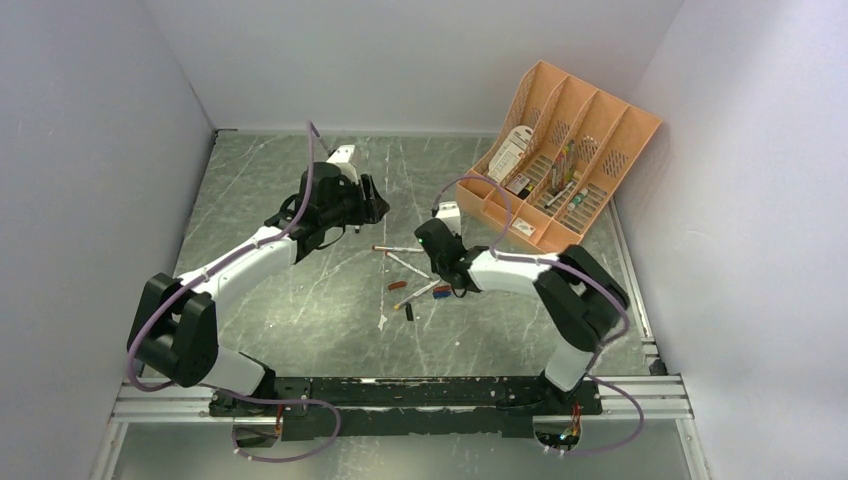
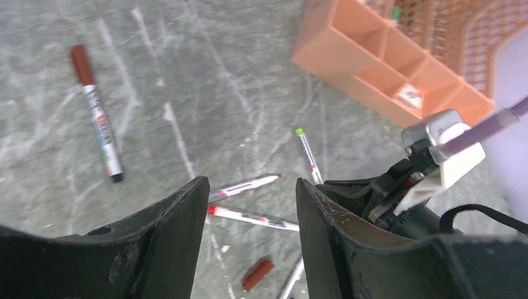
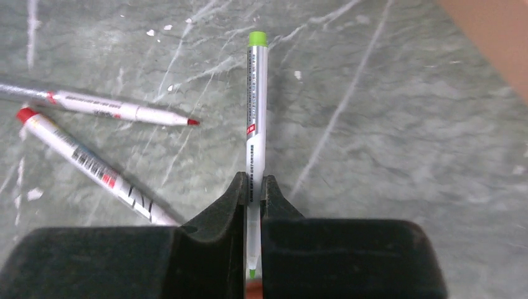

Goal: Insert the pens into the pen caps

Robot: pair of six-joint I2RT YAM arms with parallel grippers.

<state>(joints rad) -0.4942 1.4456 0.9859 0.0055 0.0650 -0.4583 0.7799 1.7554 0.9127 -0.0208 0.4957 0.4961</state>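
My right gripper [image 3: 253,184] is shut on a white pen with a green end [image 3: 256,93], low over the table. The pen's green tip points back between the fingers. The same pen shows in the left wrist view [image 2: 308,156]. Two uncapped pens lie to its left, one with a red tip [image 3: 118,109] and one with a red end [image 3: 81,159]. My left gripper [image 2: 252,187] is open and empty above those pens [image 2: 255,218]. A red cap [image 2: 258,274] lies below them. A pen with a brown cap on it [image 2: 96,115] lies apart. In the top view the caps [image 1: 399,286] lie beside the right gripper [image 1: 440,255].
The orange slotted organizer [image 1: 565,160] stands at the back right, close behind the right arm, and shows in the left wrist view [image 2: 373,75]. A dark cap [image 1: 408,311] and another pen [image 1: 420,292] lie mid-table. White walls enclose the table on three sides.
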